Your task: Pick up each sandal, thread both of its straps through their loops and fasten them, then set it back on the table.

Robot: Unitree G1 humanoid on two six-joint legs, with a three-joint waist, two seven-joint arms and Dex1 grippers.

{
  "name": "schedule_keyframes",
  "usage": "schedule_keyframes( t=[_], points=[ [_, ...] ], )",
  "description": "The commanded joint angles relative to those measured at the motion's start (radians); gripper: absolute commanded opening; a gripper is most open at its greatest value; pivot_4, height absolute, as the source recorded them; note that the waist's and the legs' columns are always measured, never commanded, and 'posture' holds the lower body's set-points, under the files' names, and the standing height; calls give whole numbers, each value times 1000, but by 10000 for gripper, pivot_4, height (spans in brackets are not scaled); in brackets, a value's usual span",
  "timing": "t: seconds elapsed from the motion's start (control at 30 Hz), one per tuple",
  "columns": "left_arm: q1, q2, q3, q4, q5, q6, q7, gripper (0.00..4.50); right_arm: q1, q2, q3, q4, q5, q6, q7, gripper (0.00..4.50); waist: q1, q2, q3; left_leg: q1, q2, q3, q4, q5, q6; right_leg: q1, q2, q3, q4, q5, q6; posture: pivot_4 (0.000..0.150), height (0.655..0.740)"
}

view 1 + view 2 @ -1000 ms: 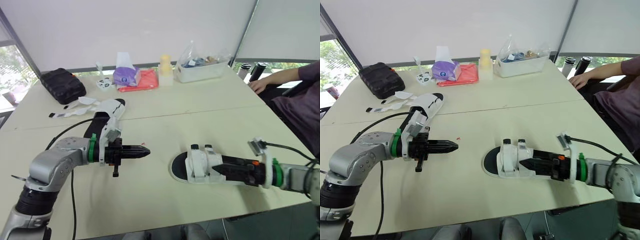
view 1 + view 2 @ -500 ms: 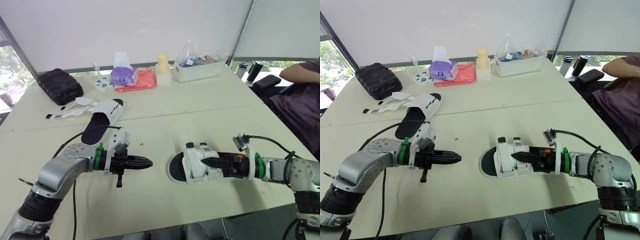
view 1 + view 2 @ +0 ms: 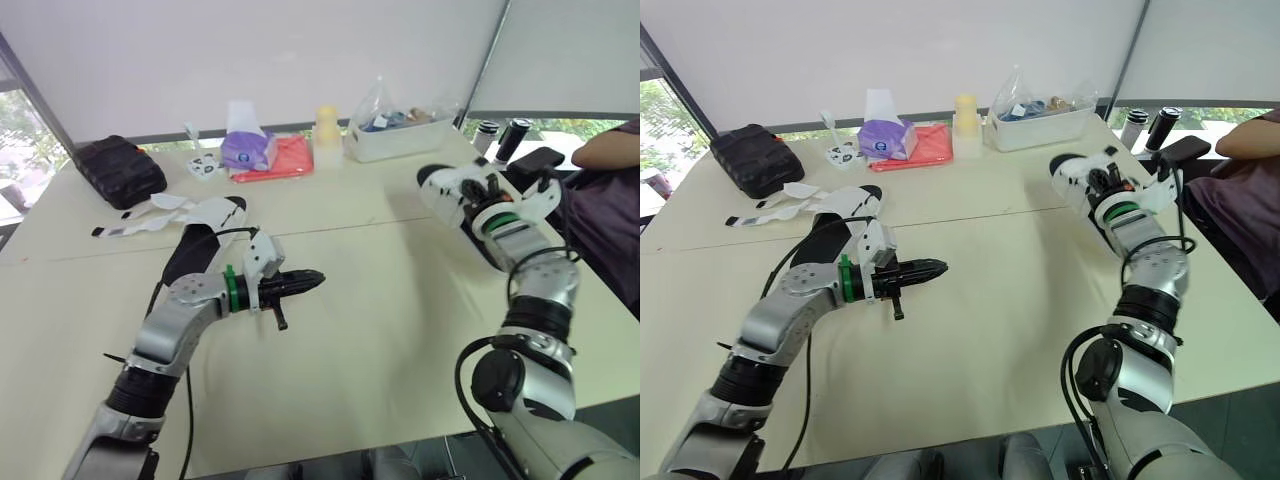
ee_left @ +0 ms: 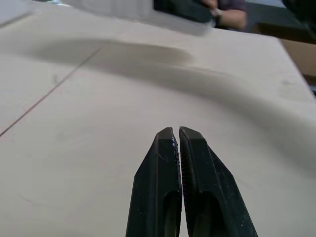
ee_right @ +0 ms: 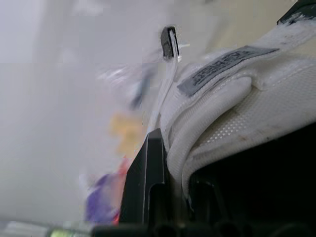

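Holding: my right fingers [image 5: 146,173] clamp white fabric sandal [image 3: 447,192] aloft, far right.
Left fingers [image 4: 160,168]: together, empty.
Advice: I'd open them, pinch one strap [image 5: 217,94] tip squarely.

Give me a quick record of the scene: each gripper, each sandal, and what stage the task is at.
left gripper: shut, empty, just above the table
right gripper: shut on held sandal, raised off the table
other sandal: lying on the table on the robot's left, straps loose and spread out
task stage: one sandal in hand, the other not yet picked up
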Motion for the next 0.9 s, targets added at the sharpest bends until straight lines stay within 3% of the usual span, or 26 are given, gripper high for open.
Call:
schedule_keyframes(
  t=[0.03,0.13,0.17,0.23,0.4,0.5,0.73,0.9],
  points=[
    [7,-31,-3,-1,39,-57,45,1239,-108,4,-2,177,-47,-204,15,180,-18,0,0,-3,0,0,0,0,0,-3,0,0,0,0,0,1500,7400],
    [27,-45,5,-27,35,-43,63,1239,-147,4,5,292,-66,-274,49,180,-42,1,0,-10,0,1,2,0,0,-12,-1,2,2,0,0,1500,7400],
    [35,-43,9,-38,32,-38,66,1239,-153,6,6,310,-69,-290,58,8868,-44,1,0,-10,0,1,2,1,-1,-12,0,2,2,0,0,1500,7400],
    [52,-39,13,-50,30,-33,73,1239,-159,6,15,341,-81,-312,67,17064,-46,1,0,-10,1,1,2,1,-1,-13,1,2,3,0,0,1500,7400],
    [57,-48,15,-57,34,-35,94,1239,-145,-9,47,349,-114,-292,72,43528,-43,1,-1,-10,1,1,3,1,-1,-13,1,2,5,0,0,1500,7400],
    [56,-52,24,-55,44,-48,123,1239,-60,8,104,161,-127,-211,61,44622,-39,1,-1,-10,1,1,3,1,-1,-12,0,2,5,0,0,1500,7400],
    [66,-46,79,-58,75,-78,217,1239,423,37,214,-706,-76,80,-120,44622,-26,3,-2,-12,0,0,2,1,-1,-15,0,2,5,0,0,1500,7400],
    [57,7,151,-107,139,-66,324,1239,740,-73,301,-1171,5,243,-44,44622,-17,4,-2,-9,0,4,3,2,-2,-15,1,7,11,0,0,1500,7400]
  ],
)
